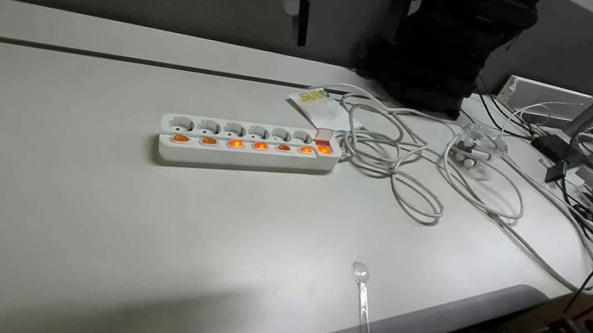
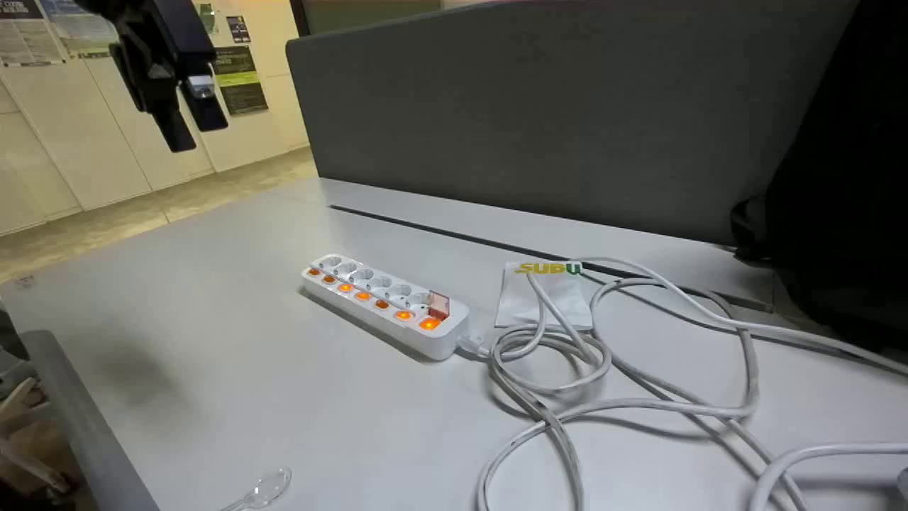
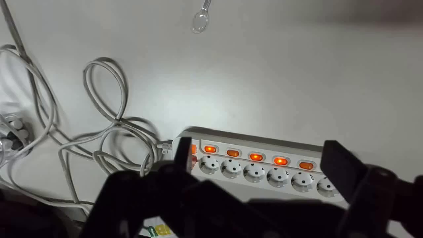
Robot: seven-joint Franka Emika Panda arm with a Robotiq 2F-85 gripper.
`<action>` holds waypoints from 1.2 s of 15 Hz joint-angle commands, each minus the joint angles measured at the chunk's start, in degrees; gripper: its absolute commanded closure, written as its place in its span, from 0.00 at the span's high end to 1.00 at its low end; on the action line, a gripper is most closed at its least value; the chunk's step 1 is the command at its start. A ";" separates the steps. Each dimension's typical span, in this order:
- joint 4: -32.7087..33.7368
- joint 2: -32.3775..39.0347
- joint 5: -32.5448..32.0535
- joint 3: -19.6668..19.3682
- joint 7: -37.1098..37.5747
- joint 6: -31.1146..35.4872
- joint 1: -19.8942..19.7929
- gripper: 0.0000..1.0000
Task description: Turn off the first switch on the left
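Note:
A white power strip point(image 1: 249, 150) lies on the table; it also shows in an exterior view point(image 2: 386, 312) and the wrist view point(image 3: 238, 185). Its leftmost switch point(image 1: 180, 138) is dull orange without a bright glow; it also shows in an exterior view point(image 2: 313, 272). In the wrist view it is hidden behind the right-hand finger. The switch beside it point(image 1: 209, 141) is also dull; the third from the left point(image 1: 236, 143) glows brightly. My gripper point(image 2: 198, 137) is open and empty, high above the table; in the wrist view its fingers point(image 3: 257, 143) stand wide apart over the strip.
Coiled grey cables point(image 1: 388, 145) spread from the strip's cord end. A white paper packet point(image 1: 325, 111) lies behind that end. A clear plastic spoon point(image 1: 362, 294) lies near the front edge. A grey partition point(image 2: 539, 121) and a black bag point(image 1: 450, 42) stand at the back.

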 commanded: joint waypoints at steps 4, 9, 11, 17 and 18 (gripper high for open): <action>0.09 0.15 -0.42 -2.26 0.31 -0.09 2.31 1.00; 0.10 0.15 -0.42 -2.26 0.31 -0.07 2.31 1.00; 0.10 0.15 -0.42 -2.26 0.31 -0.07 2.31 1.00; 1.03 1.79 -3.77 -2.81 4.85 2.52 1.99 1.00; 1.66 2.82 -5.05 -3.03 6.66 3.51 1.76 1.00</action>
